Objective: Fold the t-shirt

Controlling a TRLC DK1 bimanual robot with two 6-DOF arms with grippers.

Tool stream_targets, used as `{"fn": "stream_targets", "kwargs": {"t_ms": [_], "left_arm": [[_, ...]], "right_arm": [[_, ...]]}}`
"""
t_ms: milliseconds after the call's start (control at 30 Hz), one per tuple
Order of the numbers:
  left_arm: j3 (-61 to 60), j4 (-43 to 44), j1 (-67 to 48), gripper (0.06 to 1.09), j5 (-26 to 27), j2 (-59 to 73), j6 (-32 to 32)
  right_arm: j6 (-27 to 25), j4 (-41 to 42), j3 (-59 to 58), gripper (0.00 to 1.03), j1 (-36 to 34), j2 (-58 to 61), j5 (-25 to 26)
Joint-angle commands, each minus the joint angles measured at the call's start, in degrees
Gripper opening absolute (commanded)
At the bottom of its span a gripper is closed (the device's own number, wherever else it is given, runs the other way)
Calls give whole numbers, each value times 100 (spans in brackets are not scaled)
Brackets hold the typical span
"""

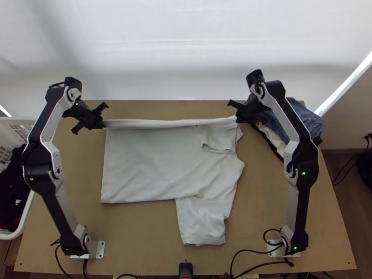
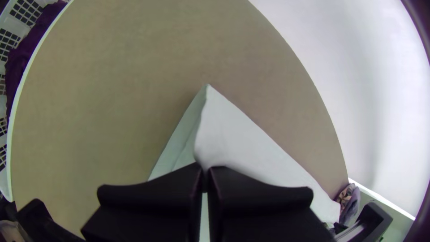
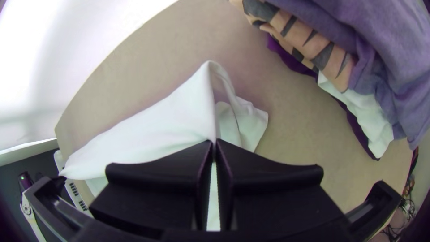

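The white t-shirt lies on the table with its far edge lifted and stretched between both grippers; one sleeve spreads toward the near edge. At its far left corner is my left gripper, and at the far right corner my right gripper. In the left wrist view the left gripper is shut on the t-shirt, a peak of cloth standing beyond the fingers. The right wrist view has the right gripper shut on the t-shirt, with a loop of cloth past the fingertips.
A pile of clothes lies at the table's far right, beside and under the right arm. At the left edge stands a white basket holding dark clothes. Bare table shows near the front left. Cables run along the near edge.
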Motion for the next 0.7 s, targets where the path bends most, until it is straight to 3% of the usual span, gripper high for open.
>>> {"fn": "stream_targets", "kwargs": {"t_ms": [0,667], "left_arm": [[-594,67,34,9,41,-484,146],[-2448,620,-54,9,23,-1196,709]], "right_arm": [[-122,-130,-482,3,80,-335,-1],[-360,327,-1563,3,124,-828,7]]}}
